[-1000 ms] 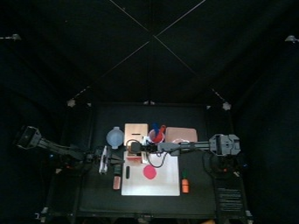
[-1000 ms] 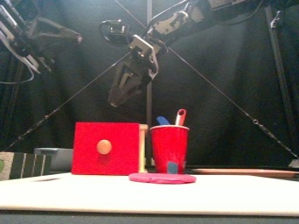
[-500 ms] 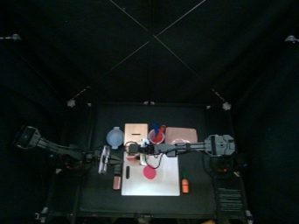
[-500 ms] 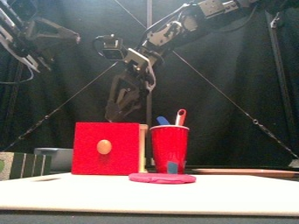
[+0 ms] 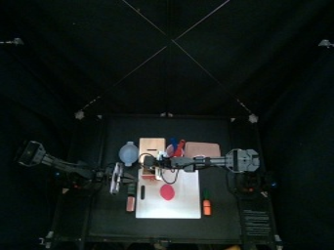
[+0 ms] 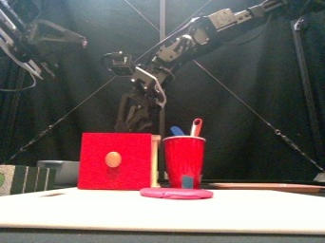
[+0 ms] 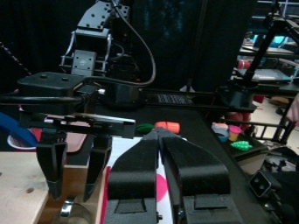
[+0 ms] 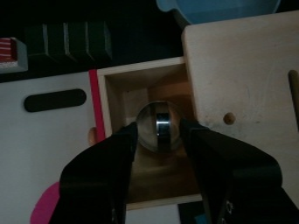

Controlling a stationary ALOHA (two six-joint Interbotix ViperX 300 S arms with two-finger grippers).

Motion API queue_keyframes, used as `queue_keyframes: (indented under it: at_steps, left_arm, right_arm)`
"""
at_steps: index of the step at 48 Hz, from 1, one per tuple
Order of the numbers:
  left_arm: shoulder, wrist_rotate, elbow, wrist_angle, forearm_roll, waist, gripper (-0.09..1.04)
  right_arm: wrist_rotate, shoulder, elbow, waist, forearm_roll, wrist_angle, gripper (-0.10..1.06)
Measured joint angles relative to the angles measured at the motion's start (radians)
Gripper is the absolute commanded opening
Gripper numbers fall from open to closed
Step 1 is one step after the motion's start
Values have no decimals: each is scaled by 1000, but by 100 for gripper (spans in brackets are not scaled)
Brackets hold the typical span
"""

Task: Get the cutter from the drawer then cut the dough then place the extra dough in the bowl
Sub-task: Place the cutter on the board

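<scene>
Cutter [image 8: 158,122] lies in the open drawer [image 8: 149,178] — right end effector [image 8: 158,132] spread above it (empty).

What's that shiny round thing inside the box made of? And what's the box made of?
The round shiny cutter lying in the open drawer looks like polished metal: it is silvery and shows bright highlights. The pale box looks like bare wood: it is light tan and matte, with no shine. Its red drawer front is probably painted wood, since the colour is flat and even.
</scene>
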Motion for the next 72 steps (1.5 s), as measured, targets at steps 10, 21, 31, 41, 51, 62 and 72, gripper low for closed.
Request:
queue_keyframes:
  at_steps: [10, 21, 31, 41, 51, 62, 72]
  left_arm:
    - [0, -3, 2, 0, -5, -2, 40]
    - [2, -3, 8, 0, -18, -2, 39]
    - [0, -3, 11, 0, -35, -2, 39]
    - [0, -3, 12, 0, -40, -5, 39]
    - [0, -3, 18, 2, -61, -3, 39]
    - [0, -3, 25, 2, -77, -5, 39]
    - [0, -3, 28, 8, -98, -5, 39]
  right_arm:
    - [0, 28, -6, 0, -6, -2, 80]
    - [0, 38, -17, 0, -15, -2, 78]
    - [-2, 57, -17, 0, -25, 0, 65]
    - [0, 64, -17, -8, -28, 5, 50]
    - [0, 64, -51, -5, -31, 51, 50]
    - [0, 35, -121, 18, -31, 160, 49]
    - [0, 8, -150, 31, -34, 195, 49]
